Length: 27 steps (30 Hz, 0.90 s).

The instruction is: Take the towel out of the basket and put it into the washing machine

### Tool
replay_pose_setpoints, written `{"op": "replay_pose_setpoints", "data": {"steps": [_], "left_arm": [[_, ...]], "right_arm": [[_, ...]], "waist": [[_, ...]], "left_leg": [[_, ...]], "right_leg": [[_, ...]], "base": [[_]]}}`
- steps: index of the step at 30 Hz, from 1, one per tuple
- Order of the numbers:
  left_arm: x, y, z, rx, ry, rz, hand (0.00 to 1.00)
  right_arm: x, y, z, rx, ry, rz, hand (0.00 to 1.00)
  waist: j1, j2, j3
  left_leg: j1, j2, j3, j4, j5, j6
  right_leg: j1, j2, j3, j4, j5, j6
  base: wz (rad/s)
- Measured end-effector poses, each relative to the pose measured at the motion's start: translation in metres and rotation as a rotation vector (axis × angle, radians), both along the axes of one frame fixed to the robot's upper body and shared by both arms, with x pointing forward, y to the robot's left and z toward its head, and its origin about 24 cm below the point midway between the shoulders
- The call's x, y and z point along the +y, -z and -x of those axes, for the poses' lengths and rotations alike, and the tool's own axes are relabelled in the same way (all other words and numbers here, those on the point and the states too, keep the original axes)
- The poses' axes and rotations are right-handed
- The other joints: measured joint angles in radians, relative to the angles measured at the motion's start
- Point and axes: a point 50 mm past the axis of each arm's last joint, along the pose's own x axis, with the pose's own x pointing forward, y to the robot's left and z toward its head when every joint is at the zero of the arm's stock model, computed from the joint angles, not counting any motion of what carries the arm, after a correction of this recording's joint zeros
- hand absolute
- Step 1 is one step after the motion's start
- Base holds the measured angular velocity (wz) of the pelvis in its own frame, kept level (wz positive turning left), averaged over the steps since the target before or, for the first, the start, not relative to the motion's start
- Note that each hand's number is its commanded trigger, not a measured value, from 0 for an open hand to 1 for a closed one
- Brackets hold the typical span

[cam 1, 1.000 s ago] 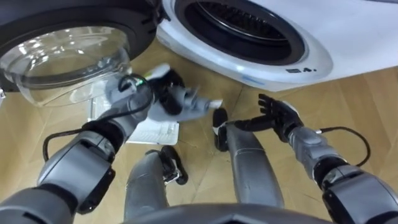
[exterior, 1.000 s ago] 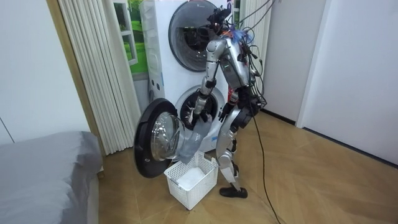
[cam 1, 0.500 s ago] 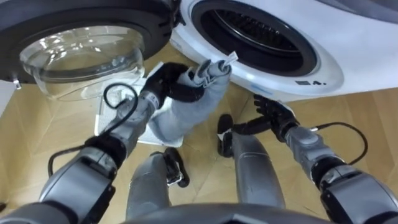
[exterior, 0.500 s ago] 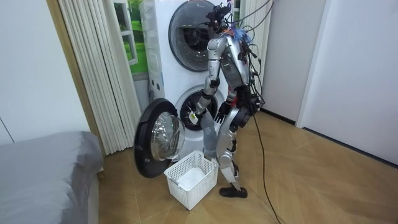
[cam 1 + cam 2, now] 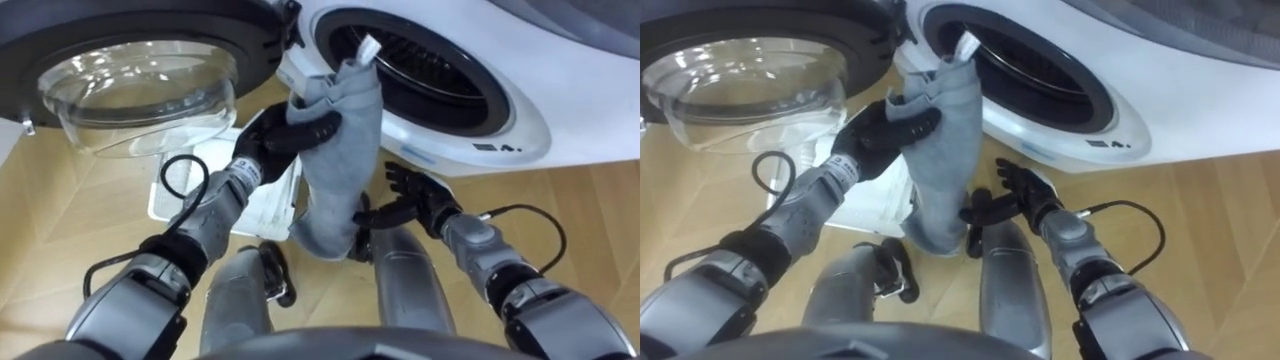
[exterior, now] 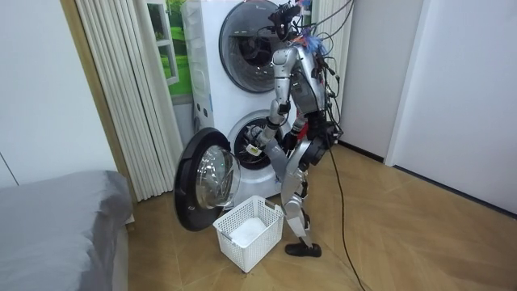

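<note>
I stand facing the washing machine [image 5: 520,120], its round glass door [image 5: 140,85] swung wide open to the left of my fingers; my left hand [image 5: 280,138] is lifted in front of me, its fingers [image 5: 316,127] clamped round the upper part of a grey towel [image 5: 345,170]; the towel's top end, with a small white tag [image 5: 366,47], sticks up above those fingers and is held in the air in front of the dark drum opening [image 5: 430,60], not yet inside; the rest of the cloth hangs below my fingers in one long fold toward the wooden floor [image 5: 590,220]; my right hand [image 5: 415,195] is low, just right of the hanging end, fingers apart and relaxed, holding nothing; its thumb reaches beside the cloth, and I cannot tell whether it touches; a white basket [image 5: 262,208] sits on the floor beneath my left fingers; in the room view I stand upright, close to the lower of two stacked machines, the basket by my feet.
</note>
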Motion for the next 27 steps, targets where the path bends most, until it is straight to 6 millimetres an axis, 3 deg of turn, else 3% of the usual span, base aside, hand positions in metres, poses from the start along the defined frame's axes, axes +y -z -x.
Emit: {"op": "replay_pose_setpoints", "data": {"steps": [12, 18, 26, 27], "left_arm": [[0.004, -0.014, -0.009, -0.045, -0.084, 0.216, 1.00], [0.000, -0.016, -0.007, -0.059, -0.059, 0.281, 1.00], [-0.008, -0.011, -0.001, -0.019, -0.021, 0.326, 1.00], [-0.009, -0.010, 0.000, -0.002, -0.028, 0.356, 1.00]], "right_arm": [[0.023, -0.006, 0.000, 0.005, -0.155, -0.164, 0.00], [0.029, -0.005, 0.004, 0.030, -0.223, -0.211, 0.00], [0.035, -0.004, 0.008, 0.084, -0.272, -0.257, 0.00], [0.036, -0.004, 0.008, 0.095, -0.281, -0.261, 0.82]], "waist": [[0.030, -0.003, -0.0024], [0.028, -0.009, -0.0146], [0.026, -0.012, -0.0161], [0.027, -0.012, -0.0160]], "left_leg": [[-0.008, 0.016, -0.007, 0.010, 0.004, -0.007], [-0.004, 0.018, -0.008, 0.008, 0.006, -0.010], [-0.006, 0.011, -0.018, 0.005, 0.008, -0.011], [-0.008, 0.011, -0.016, 0.005, 0.008, -0.011]], "right_leg": [[0.005, 0.019, -0.003, -0.020, 0.017, -0.010], [0.011, 0.023, -0.002, -0.027, 0.020, -0.013], [0.015, 0.017, -0.012, -0.030, 0.022, -0.013], [0.014, 0.017, -0.011, -0.030, 0.022, -0.013]], "base": [[-0.01], [0.00], [0.02], [0.00]]}}
